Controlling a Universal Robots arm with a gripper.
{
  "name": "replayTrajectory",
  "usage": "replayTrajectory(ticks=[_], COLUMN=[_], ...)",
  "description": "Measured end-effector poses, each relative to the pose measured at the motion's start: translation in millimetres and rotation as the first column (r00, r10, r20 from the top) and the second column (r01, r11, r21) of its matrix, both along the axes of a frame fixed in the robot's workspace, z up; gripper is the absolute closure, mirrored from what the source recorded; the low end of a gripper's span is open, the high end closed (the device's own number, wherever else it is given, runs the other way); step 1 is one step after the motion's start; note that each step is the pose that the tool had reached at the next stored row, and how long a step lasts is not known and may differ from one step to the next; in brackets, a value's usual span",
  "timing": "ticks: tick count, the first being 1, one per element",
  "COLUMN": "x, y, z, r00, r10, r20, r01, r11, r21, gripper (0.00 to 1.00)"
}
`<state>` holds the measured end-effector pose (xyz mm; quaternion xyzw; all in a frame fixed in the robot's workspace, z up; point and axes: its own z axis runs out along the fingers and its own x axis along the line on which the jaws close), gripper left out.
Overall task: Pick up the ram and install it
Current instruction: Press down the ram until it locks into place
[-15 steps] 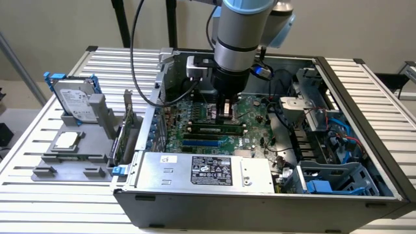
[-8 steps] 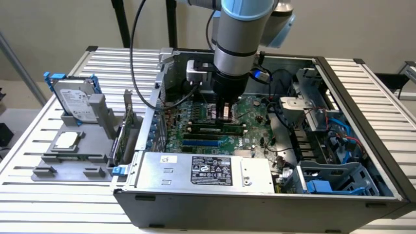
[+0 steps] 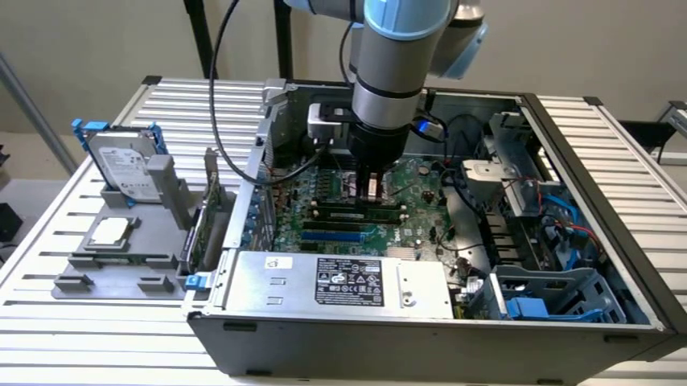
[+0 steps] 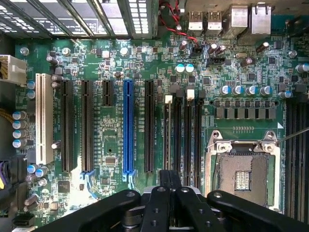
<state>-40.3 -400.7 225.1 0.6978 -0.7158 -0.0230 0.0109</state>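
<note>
The ram (image 3: pixel 351 214) lies seated in a black slot on the motherboard (image 4: pixel 111 145) inside the open computer case (image 3: pixel 429 330). The gripper (image 3: pixel 371 186) hangs just above it with fingers closed together, holding nothing. On the desk (image 3: pixel 64 322) at the exterior view's left, a grey fixture (image 3: pixel 118 265) carries a hard drive (image 3: pixel 118 167)

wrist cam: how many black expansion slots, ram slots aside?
4. Two long black slots between the white slot and a short black slot; the short one adjoins the blue slot; one more long beyond it. The gripper may hide more.
</note>
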Motion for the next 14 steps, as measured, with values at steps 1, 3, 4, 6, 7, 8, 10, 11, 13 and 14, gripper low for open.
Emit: replayTrajectory(ticks=[1,3,4,6,7,8,10,11,13,14], x=[0.0,-0.1,-0.1,0.0,0.0,-0.1,0.0,0.0,0.0,0.0], y=[0.1,0.2,0.2,0.1,0.1,0.0,0.1,0.1,0.1,0.1], z=[0.8,7.6,12.6,21.6,24.8,26.3,26.3,26.3,26.4,26.4], r00=[1.0000,1.0000,1.0000,1.0000,1.0000,1.0000,1.0000,1.0000,1.0000,1.0000], r10=[0.000,-0.001,-0.001,-0.001,-0.001,-0.001,-0.001,-0.001,-0.001,-0.001], r20=[0.0001,-0.0002,-0.0012,-0.0027,-0.0035,-0.0037,-0.0037,-0.0038,-0.0038,-0.0038], r01=[0.000,0.001,0.001,0.001,0.001,0.001,0.001,0.001,0.001,0.001], r11=[1.0000,1.0000,1.0000,1.0000,1.0000,1.0000,1.0000,1.0000,1.0000,1.0000], r21=[0.0005,0.0021,0.0008,0.0007,0.0003,0.0003,0.0005,0.0005,0.0003,0.0003], gripper=[0.89,0.89,0.89,0.89,0.89,0.89,0.89,0.89,0.89,0.89])
